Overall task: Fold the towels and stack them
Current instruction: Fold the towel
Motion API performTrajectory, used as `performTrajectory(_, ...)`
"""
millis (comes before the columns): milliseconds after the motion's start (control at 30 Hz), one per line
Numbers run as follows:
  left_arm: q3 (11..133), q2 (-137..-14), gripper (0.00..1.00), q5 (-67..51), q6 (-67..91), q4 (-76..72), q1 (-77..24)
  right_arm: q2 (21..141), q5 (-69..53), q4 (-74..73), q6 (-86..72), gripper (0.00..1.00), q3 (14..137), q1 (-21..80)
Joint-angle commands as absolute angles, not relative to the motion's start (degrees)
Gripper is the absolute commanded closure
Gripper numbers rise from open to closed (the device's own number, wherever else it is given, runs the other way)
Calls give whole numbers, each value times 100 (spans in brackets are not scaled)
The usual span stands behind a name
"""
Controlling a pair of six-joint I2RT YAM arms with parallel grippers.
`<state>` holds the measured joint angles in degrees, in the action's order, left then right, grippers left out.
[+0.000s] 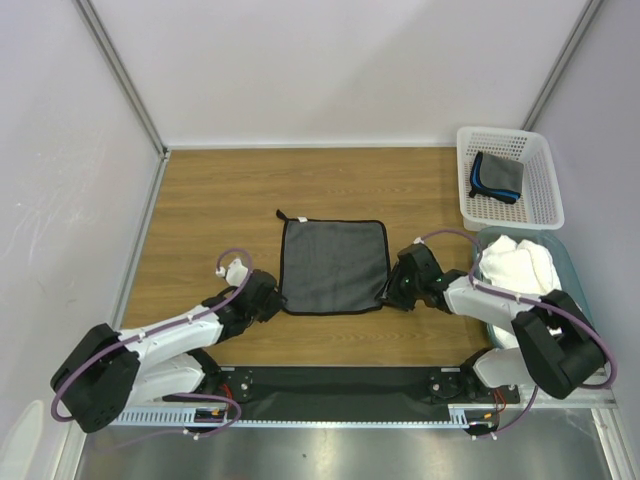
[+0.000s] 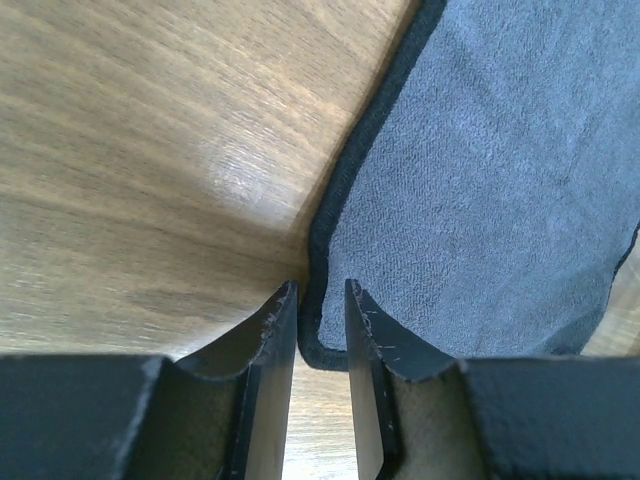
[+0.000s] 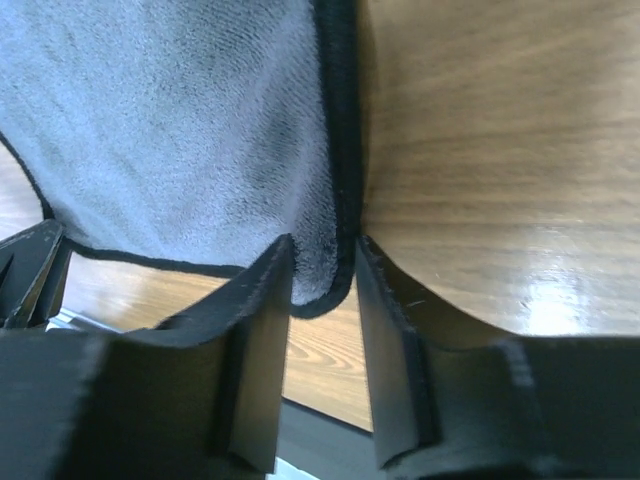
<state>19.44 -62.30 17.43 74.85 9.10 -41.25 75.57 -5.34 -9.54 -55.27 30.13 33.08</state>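
Towels lie in three places, two of them in containers at the right side of the table (image 1: 215,200). A white slotted basket (image 1: 543,160) in the far right corner holds a folded dark blue-edged towel (image 1: 496,177), which lies a little towards the basket's left wall. Just in front of the basket, a pale blue-grey tub (image 1: 562,262) holds the bunched white towel (image 1: 518,264), whose folds rise above the rim. The right arm's upper links reach across the near end of the tub and hide part of it. A grey towel (image 1: 333,265) with a black hem is spread flat in the middle of the wood, apart from both containers, with a small loop tag (image 1: 281,214) at its far left corner. The left gripper (image 1: 275,303) is down at the near left corner of this cloth. In the left wrist view its narrow jaws are part open around that corner, the hem running into the gap between the fingers (image 2: 275,330). The right gripper (image 1: 392,293) is at the near right corner, and the right wrist view shows the corner between its fingers (image 3: 262,290), which are still closing. Both arms lie low over the near edge of the table, one on each side of the spread cloth, and nothing lies on top of it
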Motion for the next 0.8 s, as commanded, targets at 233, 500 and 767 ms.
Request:
performTrajectory(233, 1951, -6486, 72, 1907, 7278, 932, -4175, 7797, 254, -2214, -5177, 73, 3286, 3401)
performTrajectory(500, 2021, -6627, 73, 1916, 7119, 853, -4166, 7550, 97, -2566, -5237, 55, 3594, 3419)
performTrajectory(767, 2039, -6539, 73, 1907, 6979, 738, -4175, 6970, -641, -2347, -6186, 25, 3244, 3401)
